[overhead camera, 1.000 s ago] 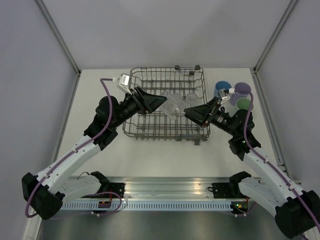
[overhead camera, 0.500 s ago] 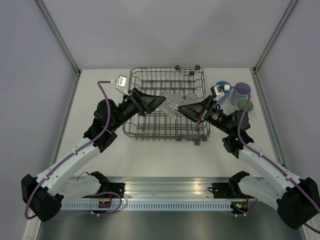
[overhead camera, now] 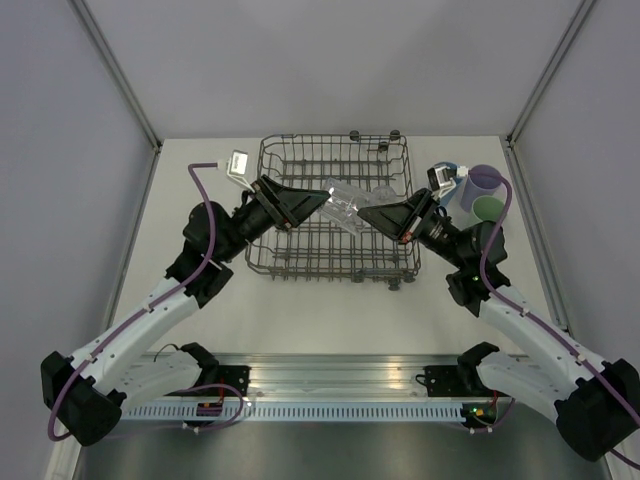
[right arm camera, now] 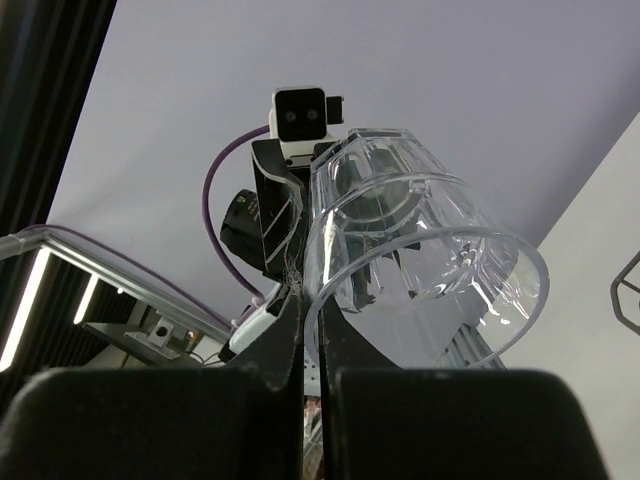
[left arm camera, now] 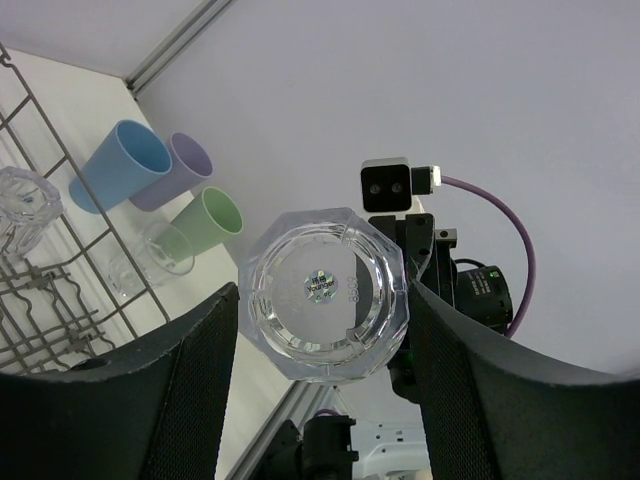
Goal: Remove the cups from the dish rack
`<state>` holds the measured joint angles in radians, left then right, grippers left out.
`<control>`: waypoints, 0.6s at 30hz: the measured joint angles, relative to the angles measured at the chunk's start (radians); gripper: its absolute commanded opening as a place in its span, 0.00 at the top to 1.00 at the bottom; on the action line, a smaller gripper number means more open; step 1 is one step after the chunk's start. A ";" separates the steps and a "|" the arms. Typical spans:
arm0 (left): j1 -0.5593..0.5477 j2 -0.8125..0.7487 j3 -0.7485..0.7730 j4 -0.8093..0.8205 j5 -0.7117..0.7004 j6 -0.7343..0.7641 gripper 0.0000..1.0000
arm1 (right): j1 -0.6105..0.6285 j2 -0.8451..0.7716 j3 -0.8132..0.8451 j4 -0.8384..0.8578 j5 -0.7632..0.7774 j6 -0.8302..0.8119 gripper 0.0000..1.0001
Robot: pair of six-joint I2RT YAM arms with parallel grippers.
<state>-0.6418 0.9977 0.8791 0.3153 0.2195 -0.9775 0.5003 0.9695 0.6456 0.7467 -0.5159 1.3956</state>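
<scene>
A clear cup (overhead camera: pixel 345 203) hangs on its side over the middle of the dish rack (overhead camera: pixel 268 158), held from both ends. My left gripper (overhead camera: pixel 327 198) is shut around its body; in the left wrist view the faceted base (left arm camera: pixel 323 293) sits between the two black fingers (left arm camera: pixel 195 385). My right gripper (right arm camera: pixel 303 322) is shut on the cup's rim (right arm camera: pixel 430 250), one finger inside and one outside. Blue (left arm camera: pixel 118 165), lavender (overhead camera: pixel 485 183) and green (overhead camera: pixel 491 208) cups stand on the table right of the rack. Another clear cup (left arm camera: pixel 24 198) rests in the rack.
A clear cup (left arm camera: pixel 150 255) stands on the table beside the green cup (left arm camera: pixel 205 222). The rack's wire tines (overhead camera: pixel 320 245) rise under both grippers. Walls close in the table on the left, back and right. The arm mounting rail (overhead camera: pixel 330 380) runs along the near edge.
My right gripper has moved in toward the cup and shut on its rim. The left gripper has kept its hold and lifted the cup slightly higher over the rack.
</scene>
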 measured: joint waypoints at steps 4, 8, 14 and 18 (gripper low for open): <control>-0.002 -0.003 0.000 0.005 0.002 -0.002 0.19 | 0.000 -0.027 0.030 -0.080 0.003 -0.059 1.00; -0.003 -0.009 0.001 -0.046 -0.027 0.004 0.00 | 0.002 -0.075 0.113 -0.300 0.044 -0.202 0.99; 0.001 -0.065 0.017 -0.210 -0.135 0.045 0.01 | 0.002 -0.136 0.291 -0.724 0.176 -0.471 0.99; 0.003 -0.113 0.086 -0.359 -0.221 0.113 0.00 | 0.002 -0.169 0.403 -1.052 0.331 -0.655 0.99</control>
<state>-0.6388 0.8848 0.9649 -0.0437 -0.0013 -0.8650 0.5022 0.8009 1.0489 -0.3058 -0.1848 0.7410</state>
